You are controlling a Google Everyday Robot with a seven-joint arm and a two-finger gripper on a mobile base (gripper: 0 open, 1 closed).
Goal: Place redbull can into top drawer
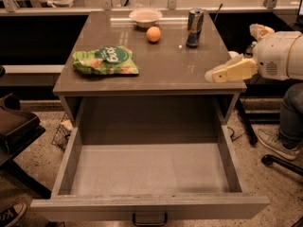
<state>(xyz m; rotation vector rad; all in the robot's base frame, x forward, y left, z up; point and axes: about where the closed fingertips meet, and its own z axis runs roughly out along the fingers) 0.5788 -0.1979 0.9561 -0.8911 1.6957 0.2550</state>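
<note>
The redbull can (194, 27) stands upright at the back right of the cabinet top (161, 70), blue and silver with a silver top. The top drawer (151, 207) is pulled fully out below, and its grey inside holds nothing. Its small dark handle (149, 219) shows at the bottom edge. My gripper (213, 74) comes in from the right on a white arm (279, 56). It hangs over the right front corner of the cabinet top, in front of the can and apart from it, and holds nothing.
An orange (153, 34) lies left of the can, with a white bowl (146, 17) behind it. A green chip bag (106, 60) lies on the left of the top. A person's leg and shoe (279, 141) are at the right. A dark chair (14, 126) stands at the left.
</note>
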